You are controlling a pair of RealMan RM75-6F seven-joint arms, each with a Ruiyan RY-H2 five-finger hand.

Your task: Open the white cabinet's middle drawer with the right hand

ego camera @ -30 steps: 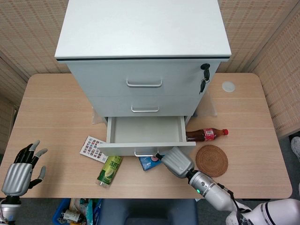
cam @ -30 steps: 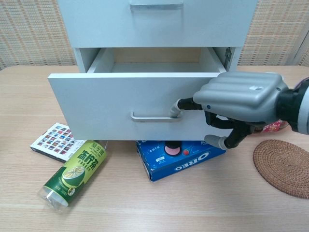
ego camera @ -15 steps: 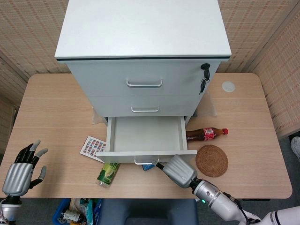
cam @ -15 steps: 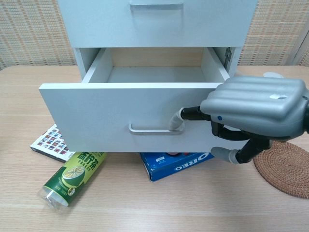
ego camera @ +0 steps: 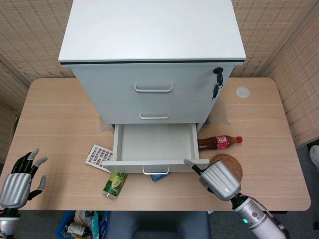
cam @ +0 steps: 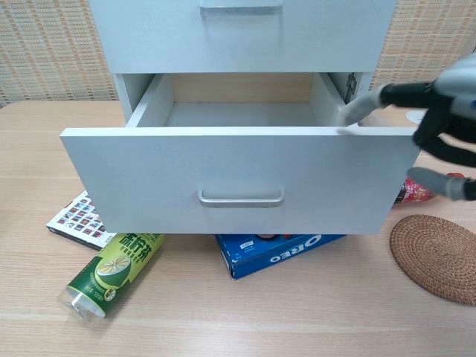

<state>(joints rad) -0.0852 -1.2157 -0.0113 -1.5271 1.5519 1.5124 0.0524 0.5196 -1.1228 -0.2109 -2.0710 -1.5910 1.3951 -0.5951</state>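
A: Chest view cuts the right hand (cam: pixel 439 126) off at the frame edge, so its grip is unclear.
B: Yeah, and left of it the drawer (cam: pixel 238 178) hides half the Oreo box (cam: pixel 279 251).

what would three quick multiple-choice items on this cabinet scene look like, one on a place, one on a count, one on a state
1. Where does the Oreo box lie?
A. on the cabinet top
B. under the open drawer's front
C. inside the drawer

2. How many drawer handles show in the head view?
A. one
B. five
C. three

3. What does the open drawer hold?
A. nothing visible
B. a bottle
C. a coaster

Answers: 1 B, it pokes out beneath the drawer front. 2 C, one handle per drawer front. 3 A, its floor shows bare.
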